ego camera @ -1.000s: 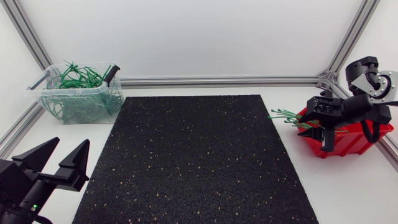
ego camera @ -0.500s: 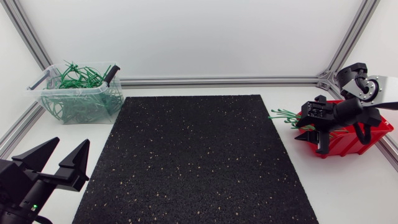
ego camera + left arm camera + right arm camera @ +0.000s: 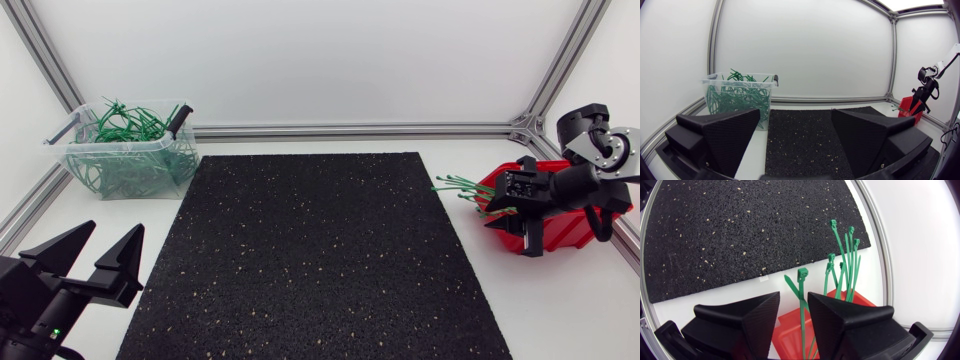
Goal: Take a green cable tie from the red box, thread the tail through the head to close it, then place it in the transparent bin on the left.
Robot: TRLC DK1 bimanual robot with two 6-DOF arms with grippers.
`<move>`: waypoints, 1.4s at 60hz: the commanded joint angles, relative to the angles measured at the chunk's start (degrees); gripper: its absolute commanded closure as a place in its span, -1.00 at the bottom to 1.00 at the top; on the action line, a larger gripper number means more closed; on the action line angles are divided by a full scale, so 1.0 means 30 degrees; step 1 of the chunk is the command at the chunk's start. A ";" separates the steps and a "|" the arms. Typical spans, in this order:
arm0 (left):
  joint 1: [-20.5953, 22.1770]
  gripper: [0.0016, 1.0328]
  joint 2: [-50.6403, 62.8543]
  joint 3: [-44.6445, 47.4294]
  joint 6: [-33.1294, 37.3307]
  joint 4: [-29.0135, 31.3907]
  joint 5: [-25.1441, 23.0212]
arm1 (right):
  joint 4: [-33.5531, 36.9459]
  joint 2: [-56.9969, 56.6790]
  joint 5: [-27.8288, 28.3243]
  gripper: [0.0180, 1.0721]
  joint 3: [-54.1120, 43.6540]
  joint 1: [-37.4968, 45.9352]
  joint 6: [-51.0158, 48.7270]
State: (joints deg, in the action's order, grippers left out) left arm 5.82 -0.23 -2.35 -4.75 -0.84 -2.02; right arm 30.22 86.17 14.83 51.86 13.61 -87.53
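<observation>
The red box [image 3: 565, 228] stands at the table's right edge, with several green cable ties [image 3: 460, 185] sticking out of it toward the mat. My right gripper [image 3: 515, 232] hangs over the box's near-left corner. In the right wrist view one green tie [image 3: 802, 292] stands upright between its fingers [image 3: 747, 317], which are close together, with a gap still showing, so it is open. More ties [image 3: 847, 255] fan out ahead over the red box [image 3: 790, 332]. My left gripper [image 3: 117, 228] rests wide open at the front left with nothing in it. The transparent bin [image 3: 120, 178] sits at the back left.
A black speckled mat [image 3: 310, 250] covers the middle of the table. The bin [image 3: 740, 82] holds a heap of looped green ties and has dark handle clips on its rim. Aluminium frame rails run along the back and side edges.
My right gripper has shifted a little over the red box, and its fingers have come closer together around the upright tie. The left arm has not moved.
</observation>
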 commanded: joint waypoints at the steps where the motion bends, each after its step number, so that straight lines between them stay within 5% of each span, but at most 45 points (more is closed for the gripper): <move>1: 0.0197 -0.93 -0.0099 0.0754 -0.0320 0.0456 0.0117 | 0.0387 -0.0364 -0.0227 0.16 -0.0762 0.0152 -0.0737; 46: 0.0256 -0.93 -0.0099 0.0754 -0.0320 0.0456 0.0117 | 0.3053 -0.6106 -0.0402 0.15 -0.3252 0.0299 -0.2700; 84: 0.0080 -0.93 -0.0099 0.0754 -0.0320 0.0486 0.0147 | 0.0416 -0.3206 -0.0519 0.15 -0.3018 -0.0903 -0.1704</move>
State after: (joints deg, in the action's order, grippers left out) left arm 6.17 -0.23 -2.35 -4.75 -0.84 -2.00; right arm 32.38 74.48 13.41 42.17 11.29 -93.03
